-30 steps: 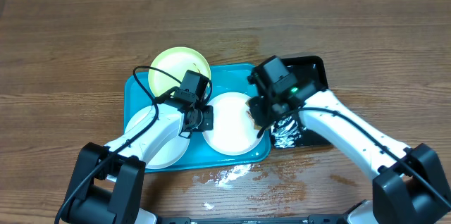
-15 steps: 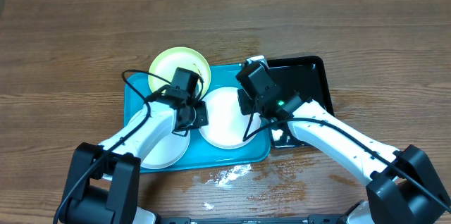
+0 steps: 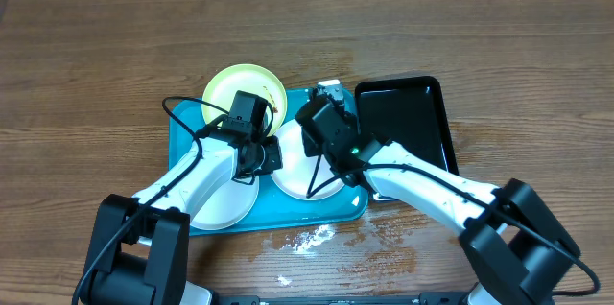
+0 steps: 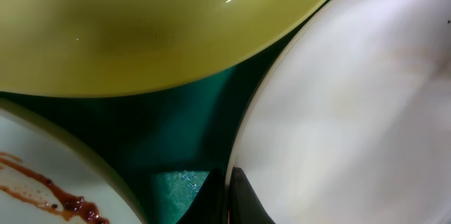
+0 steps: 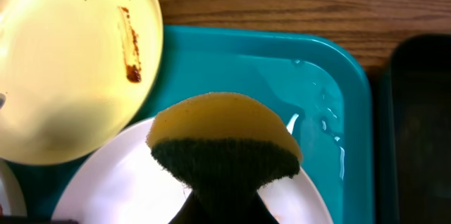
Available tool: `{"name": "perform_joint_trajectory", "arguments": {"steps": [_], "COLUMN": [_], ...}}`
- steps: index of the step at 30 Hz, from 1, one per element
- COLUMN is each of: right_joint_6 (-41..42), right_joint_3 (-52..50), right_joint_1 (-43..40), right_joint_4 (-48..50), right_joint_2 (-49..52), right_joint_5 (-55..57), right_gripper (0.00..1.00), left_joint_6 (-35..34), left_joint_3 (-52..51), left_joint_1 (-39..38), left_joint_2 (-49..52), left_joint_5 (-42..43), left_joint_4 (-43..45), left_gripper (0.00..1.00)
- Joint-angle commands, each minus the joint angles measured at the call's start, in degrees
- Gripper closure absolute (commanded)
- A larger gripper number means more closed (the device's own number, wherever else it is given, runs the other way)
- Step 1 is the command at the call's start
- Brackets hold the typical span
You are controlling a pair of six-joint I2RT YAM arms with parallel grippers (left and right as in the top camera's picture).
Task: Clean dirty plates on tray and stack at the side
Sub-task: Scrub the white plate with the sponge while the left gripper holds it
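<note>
Overhead, the turquoise tray [image 3: 288, 217] carries all three plates; the yellow-green plate [image 3: 230, 89] overhangs the tray's far rim, the smeared white plate [image 3: 216, 204] fills its left end, the middle white plate [image 3: 288, 175] lies at its centre; my right gripper [image 5: 224, 199] pinches the sponge [image 5: 224, 139] above that middle plate; my left gripper [image 3: 257, 152] sits at the middle plate's edge, and its jaws are shut; the black tray [image 3: 403, 123] lies just beside the tray's right rim.
</note>
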Motion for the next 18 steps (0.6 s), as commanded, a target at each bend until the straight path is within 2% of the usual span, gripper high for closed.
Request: {"name": "perform_joint_trajectory", "arguments": {"steps": [1, 6, 8, 11, 18], "right_joint_6": [0.63, -2.75, -9.66, -15.26, -16.98], "right_joint_3": [0.17, 0.17, 0.17, 0.17, 0.17], "right_joint_1": [-0.52, -1.18, -1.18, -1.20, -1.27], "right_joint_4": [3.06, 10.03, 15.50, 19.32, 18.88], "right_joint_2": [3.19, 6.38, 8.20, 9.49, 10.32], "right_joint_5": [4.63, 5.38, 5.35, 5.35, 4.74], "right_gripper": [0.96, 0.96, 0.96, 0.96, 0.96], "left_joint_6": [-0.59, -0.59, -0.57, -0.57, -0.59], "left_joint_3": [1.20, 1.18, 1.20, 1.20, 1.20], "left_joint_1": [0.33, 0.33, 0.33, 0.33, 0.33], "left_joint_2": [0.72, 0.72, 0.72, 0.72, 0.72], "left_joint_5": [0.42, 0.42, 0.42, 0.42, 0.37], "left_joint_4": [0.17, 0.15, 0.15, 0.15, 0.57], "left_gripper": [0.96, 0.96, 0.96, 0.96, 0.96]}}
